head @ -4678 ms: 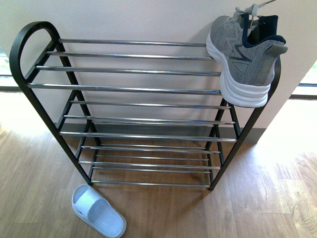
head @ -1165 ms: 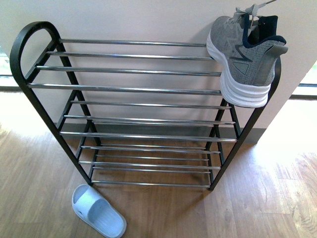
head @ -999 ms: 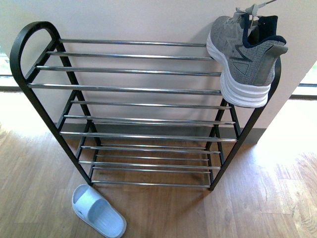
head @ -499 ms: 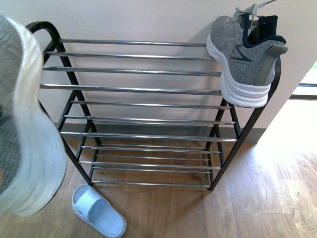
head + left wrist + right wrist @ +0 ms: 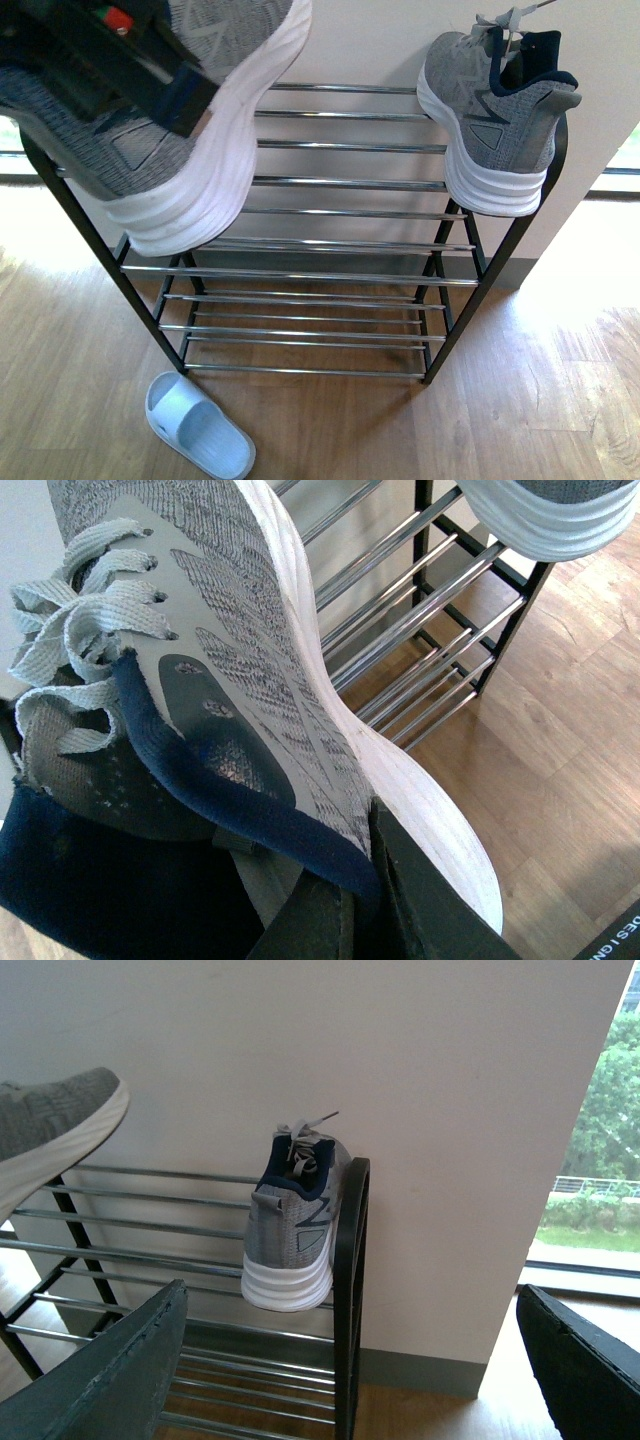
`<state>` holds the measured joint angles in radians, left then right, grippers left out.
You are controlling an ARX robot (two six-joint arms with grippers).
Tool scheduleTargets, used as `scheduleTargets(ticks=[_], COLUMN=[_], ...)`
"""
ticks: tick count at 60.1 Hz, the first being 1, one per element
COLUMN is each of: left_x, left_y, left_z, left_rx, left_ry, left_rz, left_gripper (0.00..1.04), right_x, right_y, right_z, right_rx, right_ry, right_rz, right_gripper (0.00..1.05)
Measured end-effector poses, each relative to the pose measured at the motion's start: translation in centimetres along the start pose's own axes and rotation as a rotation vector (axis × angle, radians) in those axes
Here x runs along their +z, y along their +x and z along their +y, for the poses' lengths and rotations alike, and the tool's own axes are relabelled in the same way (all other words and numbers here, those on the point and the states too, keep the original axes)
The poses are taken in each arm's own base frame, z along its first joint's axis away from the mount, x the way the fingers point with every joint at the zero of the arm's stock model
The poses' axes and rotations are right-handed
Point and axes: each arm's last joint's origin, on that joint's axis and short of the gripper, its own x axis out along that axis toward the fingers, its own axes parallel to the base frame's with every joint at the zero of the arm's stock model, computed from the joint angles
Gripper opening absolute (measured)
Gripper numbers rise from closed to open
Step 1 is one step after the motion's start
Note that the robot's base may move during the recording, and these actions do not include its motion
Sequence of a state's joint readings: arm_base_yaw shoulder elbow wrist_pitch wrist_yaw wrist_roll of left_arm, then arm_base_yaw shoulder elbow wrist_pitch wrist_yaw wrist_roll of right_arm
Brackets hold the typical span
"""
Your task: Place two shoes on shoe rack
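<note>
My left gripper (image 5: 105, 55) is shut on a grey sneaker (image 5: 190, 130) with a white sole and holds it up, tilted, in front of the top left of the shoe rack (image 5: 330, 183). In the left wrist view the fingers (image 5: 410, 905) pinch the navy heel collar of that sneaker (image 5: 230, 660). The second grey sneaker (image 5: 495, 110) rests on the top tier at the right end, heel hanging over the front rod. My right gripper (image 5: 350, 1360) is open and empty, facing that sneaker (image 5: 295, 1230) and the rack's black upright (image 5: 352, 1290) from a distance.
A pale blue slide sandal (image 5: 198, 425) lies on the wood floor (image 5: 540, 400) by the rack's front left foot. A cream wall (image 5: 350, 40) stands right behind the rack. A window (image 5: 590, 1160) is off to the right.
The grey sneaker in my left gripper entered the front view from the left edge and has swung up and right, now covering the rack's top left corner. The other sneaker has not moved.
</note>
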<state>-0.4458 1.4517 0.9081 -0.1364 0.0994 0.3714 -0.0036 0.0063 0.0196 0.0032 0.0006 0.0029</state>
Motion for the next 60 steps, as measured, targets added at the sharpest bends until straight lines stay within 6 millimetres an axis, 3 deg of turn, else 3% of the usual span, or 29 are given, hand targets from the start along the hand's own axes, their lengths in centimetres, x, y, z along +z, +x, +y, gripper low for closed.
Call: scheduleTargets(ticks=[17, 30, 60], left_x=[2.8, 3.8, 6.7], left_y=[4.9, 8.5, 12.7], left_z=[0.6, -1.1, -2.2], left_rx=[-0.005, -0.017, -0.007], left_ry=[0.032, 0.022, -0.036], left_rz=[0.041, 0.055, 0.064], left_gripper=[0.02, 0.02, 0.02], right_x=[0.0, 0.0, 0.0], right_y=[0.0, 0.0, 0.0], right_z=[0.0, 0.0, 0.0], right_rx=[0.0, 0.0, 0.0], right_ry=[0.0, 0.0, 0.0], right_rz=[0.0, 0.0, 0.0], right_gripper=[0.95, 0.95, 0.95])
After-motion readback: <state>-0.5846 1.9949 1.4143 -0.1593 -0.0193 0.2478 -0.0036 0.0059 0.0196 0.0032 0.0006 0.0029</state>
